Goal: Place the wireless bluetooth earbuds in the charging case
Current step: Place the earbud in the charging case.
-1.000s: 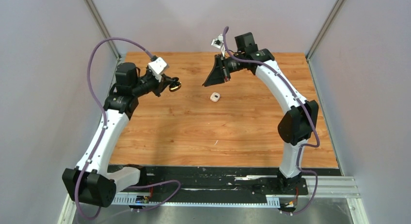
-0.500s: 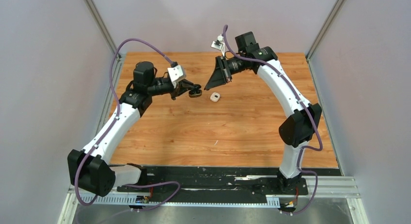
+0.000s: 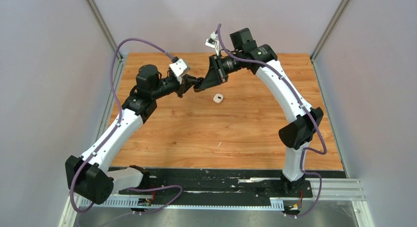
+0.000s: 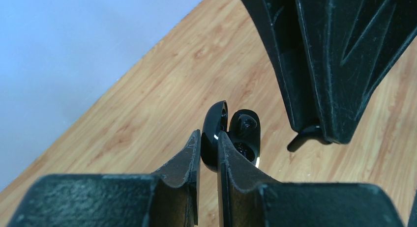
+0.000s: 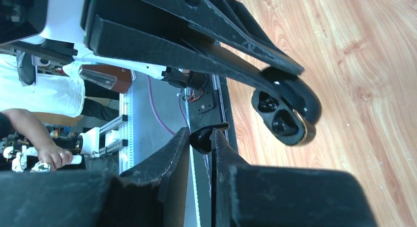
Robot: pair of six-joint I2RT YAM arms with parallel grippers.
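charging case [image 4: 243, 133] left of earbud [image 5: 201, 138], above table [image 3: 196, 128]

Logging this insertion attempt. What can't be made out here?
- Right wrist: the black earbud is mostly covered, pinched by the right gripper.
- Left wrist: the left gripper covers part of the open black charging case; its wells are too dark to read.
- Top view: the white item is too small to identify.

black case [image 5: 285, 120]: 1 | black earbud [image 5: 202, 140]: 1 | white object [image 3: 218, 98]: 1 (unclear what)
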